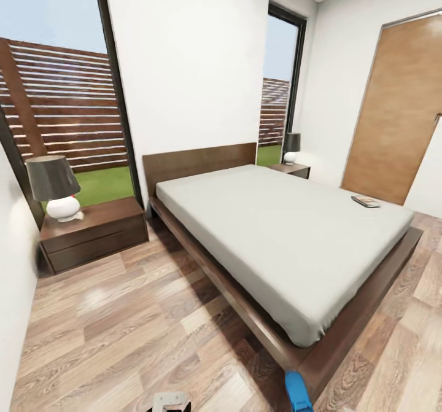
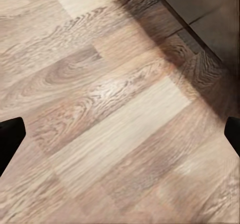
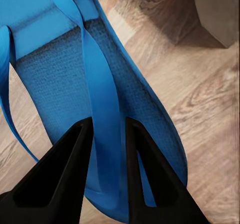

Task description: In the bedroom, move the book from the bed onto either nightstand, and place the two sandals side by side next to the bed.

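Sandal (image 3: 60,83) is in the right gripper (image 3: 106,149) — fingers (image 3: 65,174) closed on one blue strap (image 3: 102,124), the strap pinched between the two pads, sole hanging just past the tips. In the head view the sandal (image 1: 298,393) sits at the bottom edge, just beside the bed's (image 1: 344,332) foot corner. Can't tell from these views whether the sole touches the floor (image 1: 123,338) or hangs clear.

Handling, my read: light, soft foam, thin flexible strap. Held by the strap alone it will likely swing and twist, so orientation at set-down is loose. Strap looks smooth, so some slip risk. Grip at the strap is workable; pinching the sole edge would probably give better control of heading.

Left gripper (image 2: 120,134) — wide open, dark fingertips (image 2: 10,139) at either edge of its wrist view, nothing between them, bare planks beyond the tips and the dark bed base further out.

Book (image 1: 366,201) lies flat on the mattress near the far side edge, well apart from both grippers. Near nightstand (image 1: 92,234) with a lamp (image 1: 54,188) is by the headboard on the window side; the second nightstand (image 1: 291,169) is past the bed, nearer the book. Second sandal not located. Book step not yet done.
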Motion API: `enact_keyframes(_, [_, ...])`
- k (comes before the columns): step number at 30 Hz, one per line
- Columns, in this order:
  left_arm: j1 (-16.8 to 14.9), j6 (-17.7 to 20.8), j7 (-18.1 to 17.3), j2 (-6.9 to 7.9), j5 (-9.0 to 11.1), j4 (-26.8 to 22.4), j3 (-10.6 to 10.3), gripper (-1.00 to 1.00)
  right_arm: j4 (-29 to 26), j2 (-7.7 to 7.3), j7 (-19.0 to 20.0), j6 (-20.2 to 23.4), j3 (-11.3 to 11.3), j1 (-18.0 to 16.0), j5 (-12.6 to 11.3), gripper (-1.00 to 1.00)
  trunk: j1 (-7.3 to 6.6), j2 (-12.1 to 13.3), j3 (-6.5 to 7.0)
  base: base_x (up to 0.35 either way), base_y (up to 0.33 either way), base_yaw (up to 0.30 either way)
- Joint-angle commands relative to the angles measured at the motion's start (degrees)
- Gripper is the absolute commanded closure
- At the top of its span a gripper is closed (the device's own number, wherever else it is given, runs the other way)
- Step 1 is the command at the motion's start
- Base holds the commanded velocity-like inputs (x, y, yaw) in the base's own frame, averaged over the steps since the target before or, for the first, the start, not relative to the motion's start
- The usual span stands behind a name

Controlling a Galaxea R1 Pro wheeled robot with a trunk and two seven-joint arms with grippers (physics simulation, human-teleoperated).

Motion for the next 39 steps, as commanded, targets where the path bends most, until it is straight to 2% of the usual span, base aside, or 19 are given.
enact_keyframes(1, [-0.03, -0.19, -0.11, 0.04, 0.6, 0.04, -0.22, -1.0, 0.2, 0.03, 0.48, 0.01, 0.49, -0.09, -0.65, 1.0, -0.01, -0.03, -0.06, 0.0, 0.0, -0.283])
enact_keyframes(39, [-0.03, -0.19, -0.11, -0.01, 0.6, 0.04, -0.28, -1.0, 0.2, 0.03, 0.48, 0.01, 0.49, -0.09, -0.65, 1.0, -0.01, -0.03, -0.06, 0.0, 0.0, -0.283])
